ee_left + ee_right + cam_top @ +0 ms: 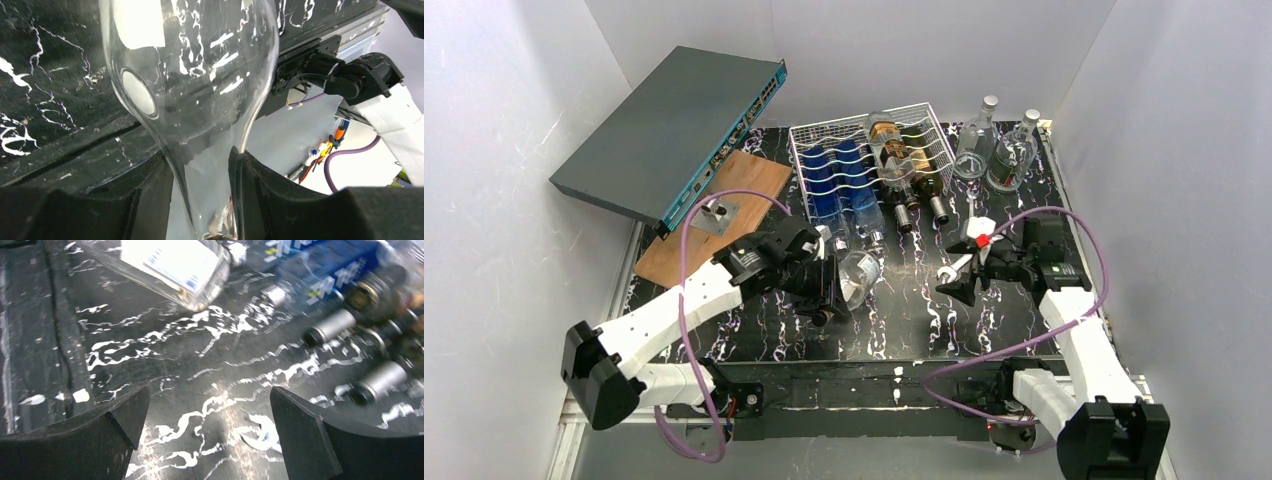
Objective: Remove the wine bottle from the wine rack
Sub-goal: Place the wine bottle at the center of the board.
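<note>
The left hand (202, 192) clamps its two black fingers (150, 200) on the narrow neck of a clear wine bottle (200, 75), whose rounded body swells above them. Behind the bottle lies the black, white-veined surface (50, 75). Right of the bottle are a black-and-white arm (365, 75) and a purple cable (345, 155).

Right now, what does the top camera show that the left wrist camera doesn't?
Only the top camera shows the wine rack with blue and dark bottles lying in it, two clear bottles standing beside it, and the grey switch. Only the left wrist camera shows the fingers pinching the neck of the clear bottle close up. Both show that bottle in the left gripper over the black marbled table.
</note>
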Robot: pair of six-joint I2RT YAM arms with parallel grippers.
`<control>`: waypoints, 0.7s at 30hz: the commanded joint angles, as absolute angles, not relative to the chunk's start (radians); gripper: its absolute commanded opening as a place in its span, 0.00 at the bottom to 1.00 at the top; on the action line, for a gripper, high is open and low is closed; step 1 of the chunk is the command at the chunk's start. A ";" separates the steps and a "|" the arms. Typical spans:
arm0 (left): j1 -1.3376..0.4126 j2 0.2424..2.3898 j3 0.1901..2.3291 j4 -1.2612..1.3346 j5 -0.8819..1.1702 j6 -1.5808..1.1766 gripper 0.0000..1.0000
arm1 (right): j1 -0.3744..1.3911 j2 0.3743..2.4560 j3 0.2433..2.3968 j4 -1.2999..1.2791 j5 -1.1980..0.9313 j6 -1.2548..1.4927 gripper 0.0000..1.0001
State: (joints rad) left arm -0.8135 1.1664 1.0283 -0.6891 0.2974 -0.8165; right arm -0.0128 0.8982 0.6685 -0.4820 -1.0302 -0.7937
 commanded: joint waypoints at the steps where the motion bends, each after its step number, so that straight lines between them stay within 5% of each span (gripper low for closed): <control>1: -0.830 1.195 1.165 -0.651 0.357 -0.840 0.00 | 0.134 0.956 0.764 -0.621 -0.997 -0.966 1.00; 21: -0.841 1.406 1.315 -0.788 0.515 -0.957 0.00 | 0.561 1.127 0.762 -0.301 -0.819 -0.996 1.00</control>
